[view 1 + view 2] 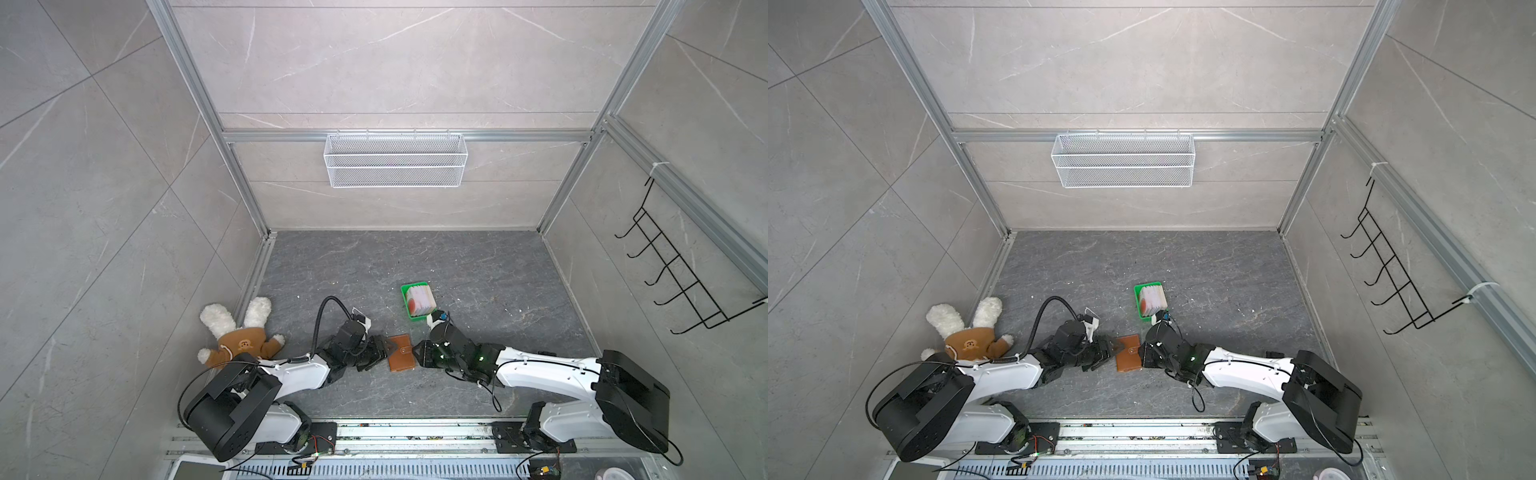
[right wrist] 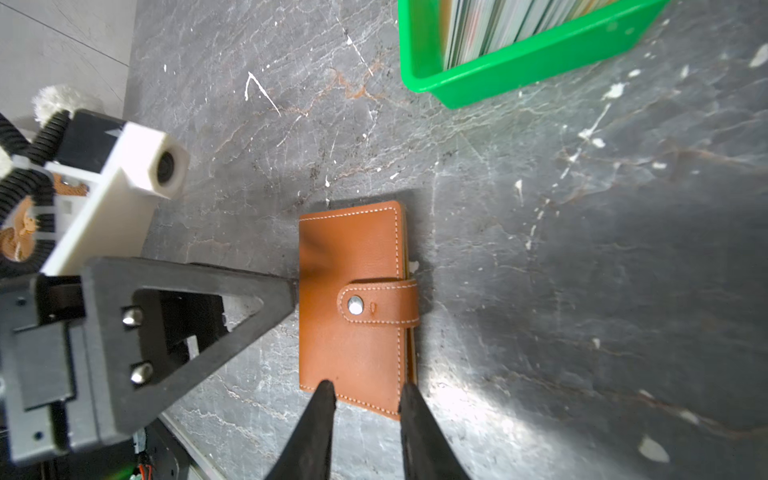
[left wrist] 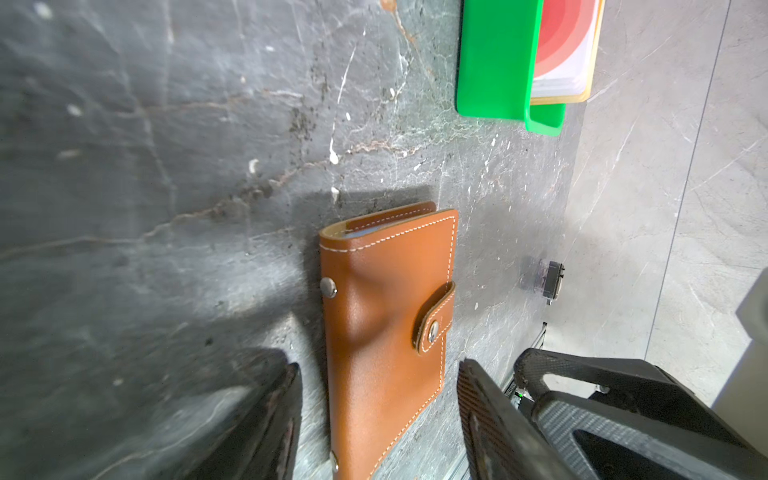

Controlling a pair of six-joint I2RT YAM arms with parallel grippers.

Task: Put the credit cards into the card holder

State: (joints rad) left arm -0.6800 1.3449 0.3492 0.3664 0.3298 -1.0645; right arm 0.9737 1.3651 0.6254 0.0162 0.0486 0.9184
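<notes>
card holder (image 1: 401, 353) lies flat on the table (image 1: 478, 270), closed, stitched cover up, snap tab (image 2: 376, 305) buttoned. It sits right between the two tools in both top views.

left tool (image 3: 379, 363): jaws wide, nothing held. The left wrist view shows one finger on each side of the holder, with a gap on both sides. The right wrist view puts one of its fingertips (image 2: 274, 291) at the holder's folded long edge; touching or just off, cannot tell.

right tool (image 2: 365, 383): jaws narrow, a slim gap between them, nothing in it. The tips sit over the holder's short edge; whether they press on the leather, cannot tell.

credit cards (image 1: 420, 303) stand on edge, packed in the green tray (image 2: 519, 62). The tray is farther back on the table, apart from the holder, near the right arm's wrist. The front card shows a red-orange circle on a pale face.

plush toy (image 1: 239, 336) lies at the table's left edge beside the left arm. A white wire basket (image 1: 395, 160) hangs on the back wall, and a black hook rack (image 1: 673, 270) on the right wall.
</notes>
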